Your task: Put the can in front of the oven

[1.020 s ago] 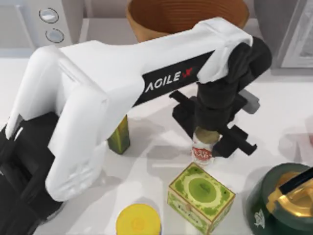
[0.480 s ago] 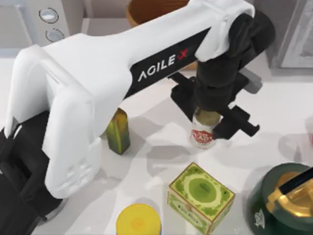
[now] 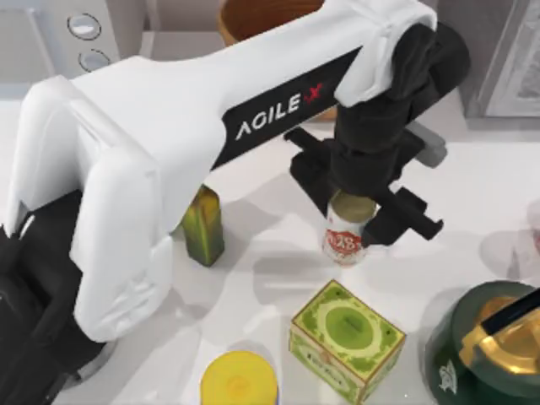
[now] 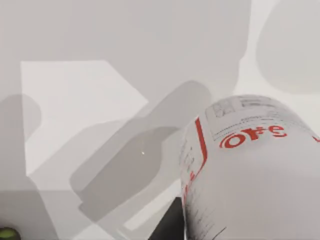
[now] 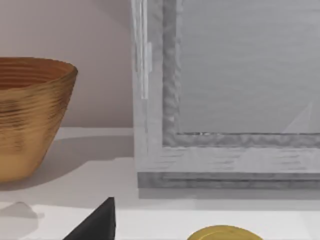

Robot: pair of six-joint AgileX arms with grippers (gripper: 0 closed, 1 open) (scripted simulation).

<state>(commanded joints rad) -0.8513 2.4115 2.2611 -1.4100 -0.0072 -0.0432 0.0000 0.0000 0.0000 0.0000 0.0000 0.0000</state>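
The can [image 3: 346,239] has shifted slightly left since a moment ago — pinched in the left gripper [image 3: 352,211], near the table's [image 3: 472,194] middle, just behind the green box [image 3: 346,339]. The brown bowl's [image 5: 30,115] inside is hidden.

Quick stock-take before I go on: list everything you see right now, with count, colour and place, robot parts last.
can: one, white with red label, mid-table, in the left tool
green box: one, green and cream, just in front of the can
yellow-topped container: one, yellow, front edge
bottle: one, olive green, left of the can
wooden bowl: one, brown, rear of table
dark green pot: one, gold lid, front right
white appliance with dials: one, rear left
oven: one, grey, rear right
left tool: black, shut on the can
right tool: partly seen, dark, near the pot
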